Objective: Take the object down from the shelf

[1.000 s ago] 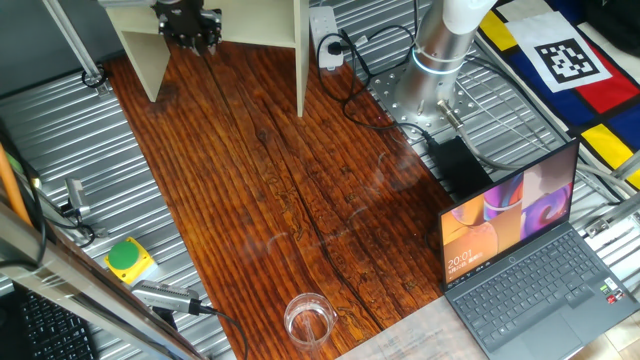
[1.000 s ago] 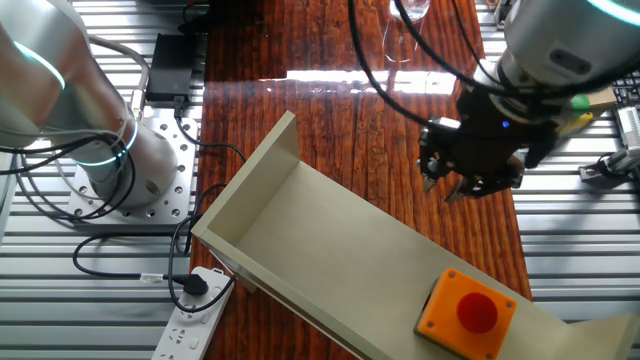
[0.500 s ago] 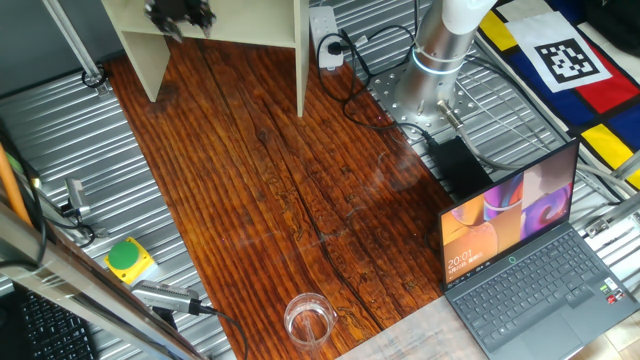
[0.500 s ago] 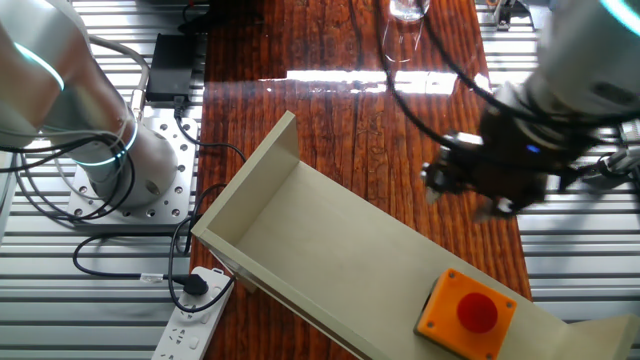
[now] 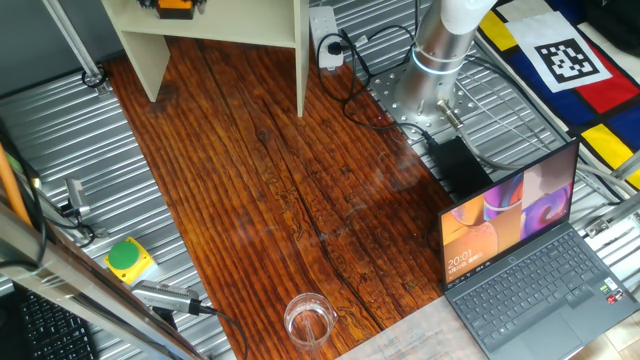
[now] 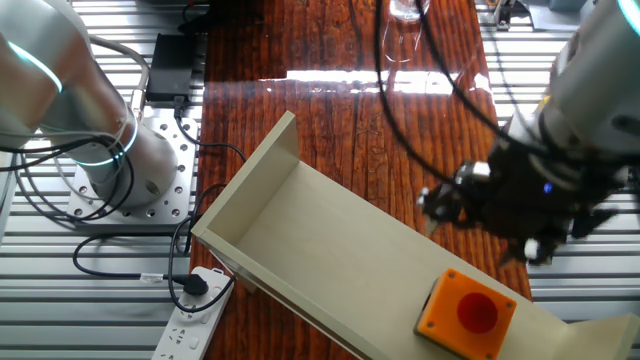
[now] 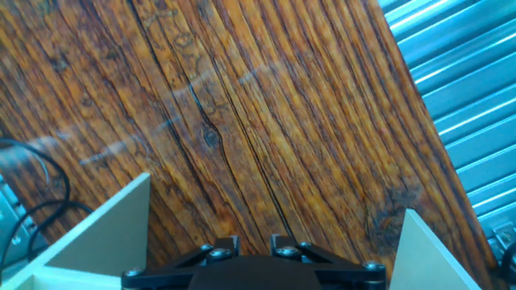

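The orange box with a red button [image 6: 468, 308] sits on the top board of the cream shelf [image 6: 330, 240], near its right end. In one fixed view only a sliver of the box [image 5: 175, 5] shows at the top edge, above the shelf [image 5: 250, 25]. My gripper [image 6: 480, 228] hovers blurred just above and beside the box, not touching it; its fingers look apart and empty. The hand view shows the finger bases [image 7: 250, 242], the wooden table below, and the shelf's two side panels [image 7: 97, 234].
A yellow box with a green button [image 5: 129, 259] lies at the table's left edge. A glass [image 5: 308, 318] stands near the front. An open laptop [image 5: 530, 260] is at the right. The arm's base [image 5: 440, 50] and a power strip [image 6: 195, 310] sit to the right of the shelf.
The gripper has risen from in front of the shelf and moved over its top board, closer to the orange box. The box has not moved.
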Robot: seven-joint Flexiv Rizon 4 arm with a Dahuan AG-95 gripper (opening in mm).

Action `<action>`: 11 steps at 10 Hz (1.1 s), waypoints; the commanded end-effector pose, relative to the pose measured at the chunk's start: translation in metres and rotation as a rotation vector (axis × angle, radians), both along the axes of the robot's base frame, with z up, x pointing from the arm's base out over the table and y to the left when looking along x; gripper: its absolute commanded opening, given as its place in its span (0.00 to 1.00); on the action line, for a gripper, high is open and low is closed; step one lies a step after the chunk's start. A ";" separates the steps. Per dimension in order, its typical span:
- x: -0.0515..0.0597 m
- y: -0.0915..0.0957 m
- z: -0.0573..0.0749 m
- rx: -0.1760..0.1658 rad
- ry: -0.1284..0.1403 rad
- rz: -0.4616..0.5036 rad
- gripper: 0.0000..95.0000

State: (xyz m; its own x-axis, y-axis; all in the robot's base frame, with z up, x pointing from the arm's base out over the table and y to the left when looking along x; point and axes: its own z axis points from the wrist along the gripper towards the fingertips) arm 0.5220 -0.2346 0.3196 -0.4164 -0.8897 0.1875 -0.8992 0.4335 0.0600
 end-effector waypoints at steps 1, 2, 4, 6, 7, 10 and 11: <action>0.002 -0.011 0.001 0.006 -0.006 0.004 0.80; 0.001 -0.013 0.001 0.006 -0.014 0.003 0.80; 0.004 -0.018 0.002 0.003 -0.038 0.015 0.80; 0.010 -0.024 0.007 -0.006 -0.044 0.040 0.80; 0.010 -0.026 0.007 -0.008 -0.050 0.040 0.80; 0.011 -0.034 0.004 -0.005 -0.072 0.036 0.80; 0.013 -0.036 0.005 -0.006 -0.071 0.039 0.80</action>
